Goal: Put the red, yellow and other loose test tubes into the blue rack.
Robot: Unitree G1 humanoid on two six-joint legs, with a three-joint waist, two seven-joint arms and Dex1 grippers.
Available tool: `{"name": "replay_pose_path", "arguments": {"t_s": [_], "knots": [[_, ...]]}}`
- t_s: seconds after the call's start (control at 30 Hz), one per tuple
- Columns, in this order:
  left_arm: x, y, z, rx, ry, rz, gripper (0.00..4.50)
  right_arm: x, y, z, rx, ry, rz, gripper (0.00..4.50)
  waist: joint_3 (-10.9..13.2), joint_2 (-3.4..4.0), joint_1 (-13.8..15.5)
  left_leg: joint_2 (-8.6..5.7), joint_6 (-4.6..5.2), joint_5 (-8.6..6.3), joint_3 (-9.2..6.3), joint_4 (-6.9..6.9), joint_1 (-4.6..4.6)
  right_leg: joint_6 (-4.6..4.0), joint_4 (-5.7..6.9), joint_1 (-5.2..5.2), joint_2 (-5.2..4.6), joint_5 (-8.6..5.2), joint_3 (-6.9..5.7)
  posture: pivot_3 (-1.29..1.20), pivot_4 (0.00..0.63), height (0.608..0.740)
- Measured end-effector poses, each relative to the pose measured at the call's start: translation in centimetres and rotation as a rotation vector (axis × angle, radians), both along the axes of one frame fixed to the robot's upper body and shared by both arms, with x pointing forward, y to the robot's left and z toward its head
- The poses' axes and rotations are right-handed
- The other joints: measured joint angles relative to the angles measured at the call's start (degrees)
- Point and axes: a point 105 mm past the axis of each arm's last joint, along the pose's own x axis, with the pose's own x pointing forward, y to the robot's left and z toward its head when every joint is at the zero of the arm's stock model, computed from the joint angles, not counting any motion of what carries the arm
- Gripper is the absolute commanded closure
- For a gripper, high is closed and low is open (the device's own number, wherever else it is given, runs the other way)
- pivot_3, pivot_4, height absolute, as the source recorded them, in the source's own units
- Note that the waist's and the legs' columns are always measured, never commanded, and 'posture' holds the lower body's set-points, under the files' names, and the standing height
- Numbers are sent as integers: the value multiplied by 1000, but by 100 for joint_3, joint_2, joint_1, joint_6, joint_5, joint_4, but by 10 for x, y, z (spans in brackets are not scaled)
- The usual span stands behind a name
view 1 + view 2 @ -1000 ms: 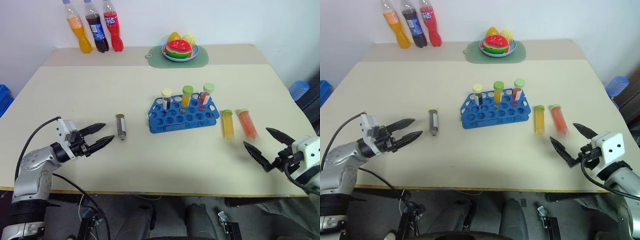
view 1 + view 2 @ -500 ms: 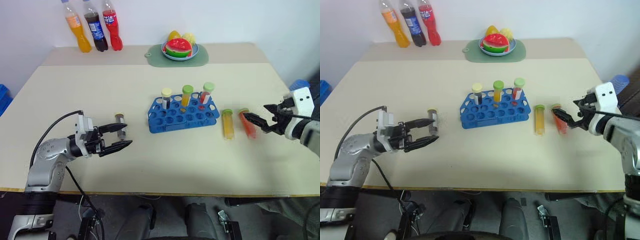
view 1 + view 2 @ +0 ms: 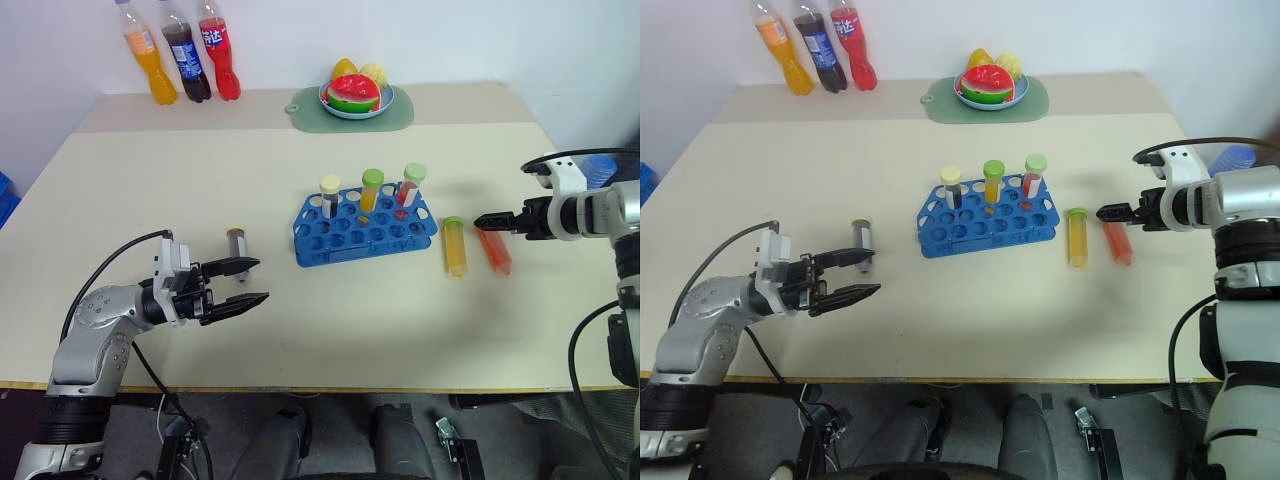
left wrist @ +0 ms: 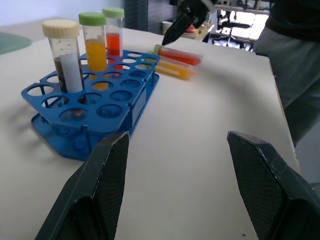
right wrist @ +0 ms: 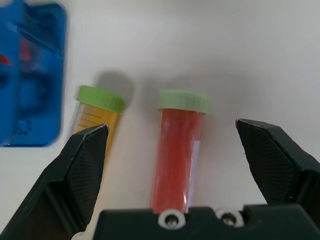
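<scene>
The blue rack (image 3: 365, 228) stands mid-table with three capped tubes upright in its back row. To its right lie two loose test tubes, a yellow one (image 3: 455, 247) and a red one (image 3: 494, 250), both green-capped. My right gripper (image 5: 171, 125) hovers open over the red tube (image 5: 176, 155), one finger on each side near its cap. A dark brown tube (image 3: 237, 243) lies left of the rack. My left gripper (image 3: 246, 282) is open just in front of it, pointing toward the rack (image 4: 100, 95), with nothing between its fingers.
Three soda bottles (image 3: 185, 60) stand at the back left. A fruit plate on a green mat (image 3: 358, 97) sits at the back centre. A blue object (image 3: 600, 165) lies off the table's right edge.
My right arm swung down from the table's front edge and forward over the red tube, turning downward. My left gripper shifted right toward the brown tube, then held still.
</scene>
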Motion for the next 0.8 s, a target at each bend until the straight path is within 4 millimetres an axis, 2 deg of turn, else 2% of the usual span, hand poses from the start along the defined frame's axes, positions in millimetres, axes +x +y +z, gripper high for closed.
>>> {"name": "replay_pose_path", "arguments": {"t_s": [0.07, 0.1, 0.17, 0.33, 0.37, 0.5, 0.57, 0.63, 0.7, 0.73, 0.8], "knots": [[-2, 0, -1, -13, 12, 4, 1246, 0, -2, -12, -29, 52, 12, 15, 1, 0, -15, 0, -2, 1, 0, 0, 0, 0, 1, -1, 0, 0, 0, 0, 150, 740], [-4, 0, -2, -13, 21, 9, 1246, 1, -1, -13, -45, 63, 30, 396, 0, 0, -21, 0, -11, 6, 1, 1, 0, 0, 1, -1, 0, 1, 1, 0, 150, 740], [-7, -1, -2, -19, 28, 8, 1246, 2, -3, -15, -67, 77, 45, 848, 0, -1, -33, 0, -27, 15, 2, 1, 1, 1, 1, -1, 1, 3, 2, 0, 150, 740], [-11, -2, -2, -30, 39, 14, 1246, 6, -3, -17, -119, 78, 88, 3277, -1, -2, -109, 1, -28, 15, 0, 1, 2, 1, 4, -1, 2, 4, 2, 0, 150, 740], [-11, -2, -1, -35, 38, 13, 1246, 6, -4, -17, -125, 79, 93, 3636, -2, -2, -112, 1, -28, 15, 0, 1, 2, 1, 4, -1, 2, 4, 2, 0, 150, 740], [-11, -1, -1, -44, 41, 24, 1246, 8, -5, -14, -145, 50, 128, 3721, -1, 0, -112, 1, -30, 16, 0, 1, 2, 1, 5, -1, 3, 5, 2, 0, 150, 740], [-10, -1, -1, -46, 41, 30, 1246, 14, -3, -5, -106, -32, 136, 3721, 6, 10, -111, 1, -30, 16, 3, 0, 2, 1, 5, -3, 2, 5, 5, 0, 150, 740], [-10, -1, 0, -48, 40, 31, 1246, 22, -1, 13, -71, -155, 145, 3721, 12, 21, -111, 1, -30, 16, 4, -1, 1, 1, 5, -7, 3, 5, 7, 0, 150, 740], [-10, -2, 0, -53, 38, 35, 1246, 26, -4, 48, -38, -346, 158, 3721, 18, 31, -104, 1, -32, 16, 4, -5, -2, 1, 5, -11, 2, 5, 7, 0, 150, 740], [-9, -2, 0, -54, 38, 37, 1246, 25, -5, 69, -27, -459, 178, 3721, 17, 29, -94, 2, -33, 14, 2, -10, -2, 1, 4, -11, 4, 5, 6, 0, 150, 740], [-8, -2, 0, -65, 36, 41, 1246, 17, 6, 92, 6, -672, 267, 3721, 9, 14, -92, 13, -38, 9, 0, -3, -1, 1, 3, -7, 13, 5, 5, 0, 150, 740]]}}
